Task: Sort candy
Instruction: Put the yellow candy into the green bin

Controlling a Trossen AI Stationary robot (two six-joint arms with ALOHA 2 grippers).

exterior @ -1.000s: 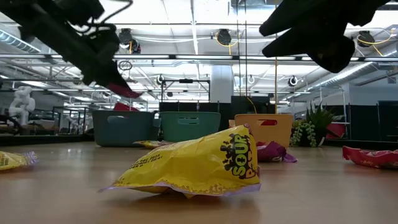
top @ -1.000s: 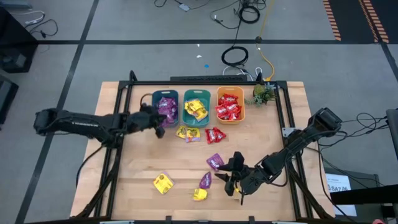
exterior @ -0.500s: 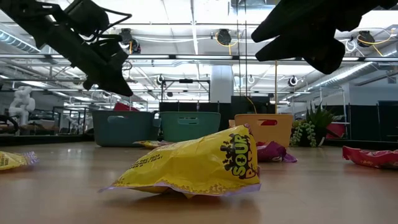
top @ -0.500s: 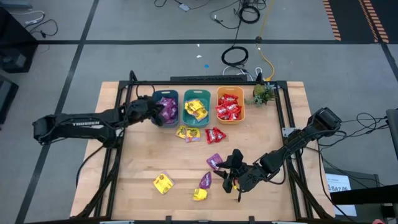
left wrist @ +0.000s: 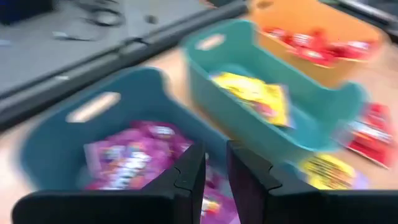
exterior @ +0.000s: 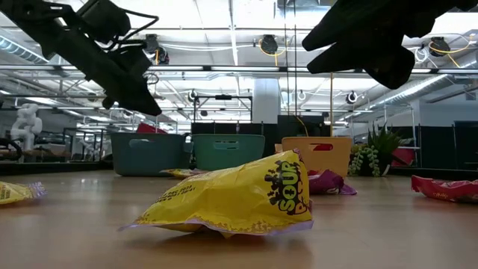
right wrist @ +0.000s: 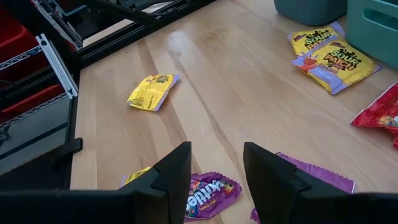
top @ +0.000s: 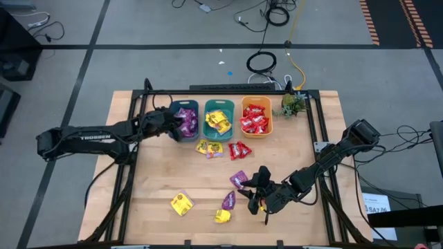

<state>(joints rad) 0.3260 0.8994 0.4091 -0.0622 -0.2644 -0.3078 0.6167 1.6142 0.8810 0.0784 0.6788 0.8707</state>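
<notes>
We see two dark, near-black jointed arms. The left arm (top: 90, 137) bears white lettering along its long link. Each claw has two matte black, blocky fingers (right wrist: 171, 171) with angular, stepped inner edges.

Candy packets (top: 182, 203) showing glossy, crinkly foil-like wrap. Table (top: 201, 181) showing pale wood, smooth, faint sheen, visible grain. 2 teal bins (top: 185, 119) and orange bin (top: 256, 117) looking smooth plastic. Gripper fingers (right wrist: 173, 175) appearing matt black.

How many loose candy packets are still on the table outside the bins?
8: two yellow and two red before the bins, two purple, two yellow nearer the front. The right claw may hide more.
</notes>
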